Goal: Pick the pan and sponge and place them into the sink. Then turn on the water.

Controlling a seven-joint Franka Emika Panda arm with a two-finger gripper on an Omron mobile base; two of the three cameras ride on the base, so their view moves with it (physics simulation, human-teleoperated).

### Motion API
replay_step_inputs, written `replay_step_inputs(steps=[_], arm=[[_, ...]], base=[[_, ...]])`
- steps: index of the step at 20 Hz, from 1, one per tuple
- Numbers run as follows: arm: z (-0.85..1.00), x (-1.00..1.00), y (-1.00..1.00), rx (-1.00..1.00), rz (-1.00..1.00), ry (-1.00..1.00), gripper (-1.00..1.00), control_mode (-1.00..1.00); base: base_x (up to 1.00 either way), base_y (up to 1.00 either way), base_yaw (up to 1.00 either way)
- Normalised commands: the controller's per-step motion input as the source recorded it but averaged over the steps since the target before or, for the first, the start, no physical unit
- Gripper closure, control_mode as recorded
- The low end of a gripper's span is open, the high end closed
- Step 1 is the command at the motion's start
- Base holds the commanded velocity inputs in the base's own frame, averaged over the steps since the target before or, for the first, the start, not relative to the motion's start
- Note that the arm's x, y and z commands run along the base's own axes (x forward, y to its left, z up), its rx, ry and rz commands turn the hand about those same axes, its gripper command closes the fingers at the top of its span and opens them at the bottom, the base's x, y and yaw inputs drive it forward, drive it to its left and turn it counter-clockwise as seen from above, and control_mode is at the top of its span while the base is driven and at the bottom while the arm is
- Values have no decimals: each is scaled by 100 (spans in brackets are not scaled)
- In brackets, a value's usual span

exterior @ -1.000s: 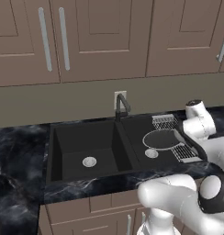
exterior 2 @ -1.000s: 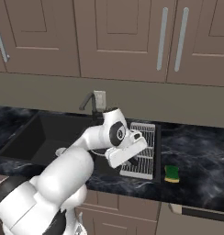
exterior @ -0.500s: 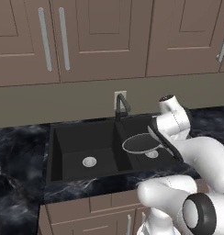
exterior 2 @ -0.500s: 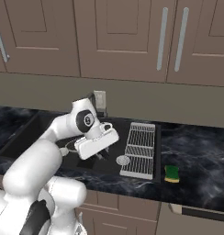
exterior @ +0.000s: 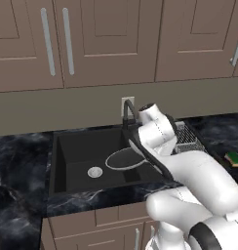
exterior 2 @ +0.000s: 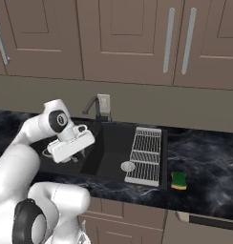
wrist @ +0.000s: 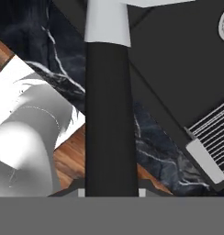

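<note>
Jaws (wrist: 109, 186) are clamped on the black handle (wrist: 110, 114) of the pan (exterior: 124, 159), which runs straight away from them to the round body hanging level over the left basin of the sink (exterior: 67, 180), above its floor and just right of the silver drain (exterior: 95, 172). Lowering is what remains, I judge. Sponge (exterior 2: 178, 180) lies on the desk, right of the dish rack (exterior 2: 146, 155), well apart from the arm. Half a second ago the pan hung over the right basin; a second ago, by the rack.
</note>
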Motion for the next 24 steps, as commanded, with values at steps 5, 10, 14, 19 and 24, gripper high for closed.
replay_step_inputs(steps=[5,10,14,19,24], arm=[[-13,66,98,0,0,21,100,-100],[-18,79,80,0,0,19,100,-100],[-21,66,67,0,0,13,100,-100],[-44,58,55,0,0,5,100,-100],[-60,54,36,0,0,0,100,-100]], base=[[0,0,0],[0,0,0],[0,0,0],[0,0,0],[0,0,0]])
